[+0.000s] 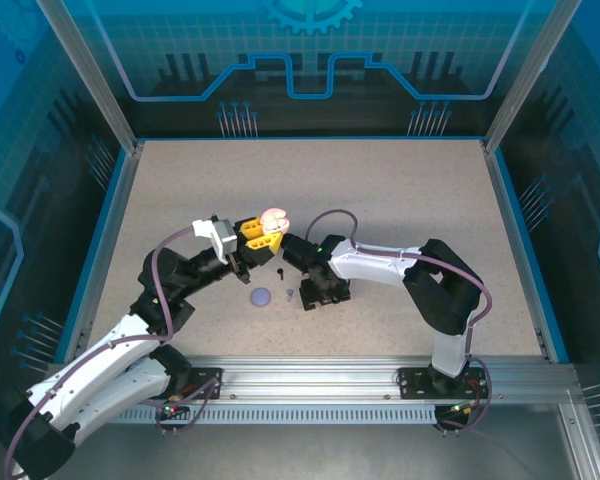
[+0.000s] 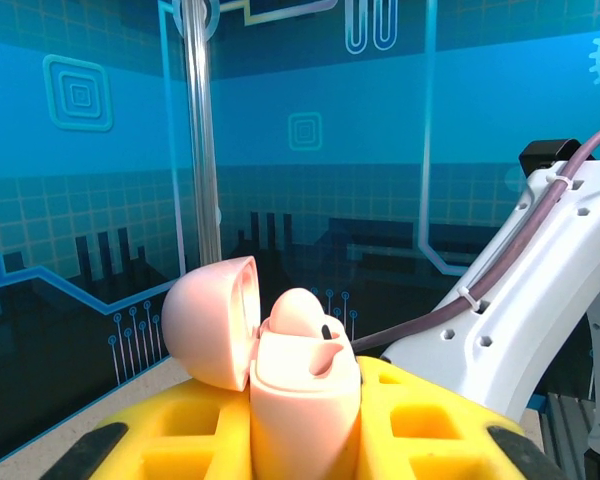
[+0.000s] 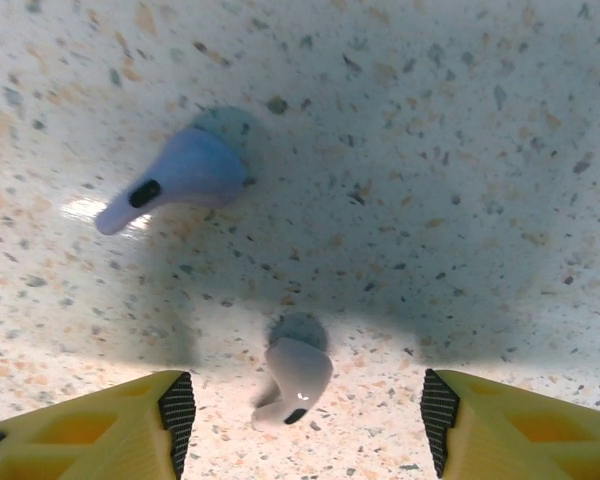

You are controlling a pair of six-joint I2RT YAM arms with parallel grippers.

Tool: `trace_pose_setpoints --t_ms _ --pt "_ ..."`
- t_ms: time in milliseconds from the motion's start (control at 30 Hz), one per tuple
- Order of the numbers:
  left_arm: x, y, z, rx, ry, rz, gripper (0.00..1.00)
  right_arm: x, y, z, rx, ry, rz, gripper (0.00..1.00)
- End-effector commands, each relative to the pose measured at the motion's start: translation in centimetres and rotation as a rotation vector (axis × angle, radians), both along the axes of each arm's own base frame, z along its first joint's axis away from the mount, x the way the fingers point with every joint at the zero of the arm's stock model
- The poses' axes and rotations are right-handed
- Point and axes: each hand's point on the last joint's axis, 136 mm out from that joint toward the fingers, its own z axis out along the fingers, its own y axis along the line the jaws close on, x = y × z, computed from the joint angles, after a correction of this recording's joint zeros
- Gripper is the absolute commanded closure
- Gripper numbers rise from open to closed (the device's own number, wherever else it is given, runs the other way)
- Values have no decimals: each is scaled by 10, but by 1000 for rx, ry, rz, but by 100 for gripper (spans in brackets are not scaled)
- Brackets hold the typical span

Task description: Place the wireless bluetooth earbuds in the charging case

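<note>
My left gripper (image 2: 305,445) is shut on a pale pink charging case (image 2: 305,400), held upright above the table with its lid (image 2: 210,320) swung open. One pink earbud (image 2: 298,315) sits in the case, and the socket beside it is empty. From above, the case (image 1: 273,220) sits at the left gripper (image 1: 254,233). My right gripper (image 3: 305,425) points straight down at the table, open. A pale earbud (image 3: 295,375) lies between its yellow fingers (image 3: 170,420), touching neither. A lavender earbud (image 3: 185,170) lies further off.
A round lavender case (image 1: 261,297) lies on the speckled table just left of the right gripper (image 1: 302,298). A black earbud (image 1: 281,271) lies between the two grippers. The right arm's white link (image 2: 520,300) is close beside the pink case.
</note>
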Motion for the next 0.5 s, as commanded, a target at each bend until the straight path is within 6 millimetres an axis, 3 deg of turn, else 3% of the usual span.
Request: trace_pose_setpoints --t_ms 0,467 --pt "-2 3 7 -4 -39 20 100 -13 -9 -6 -35 41 16 37" --pt "1 3 4 -6 -28 28 100 -20 -23 -12 -59 46 -4 44"
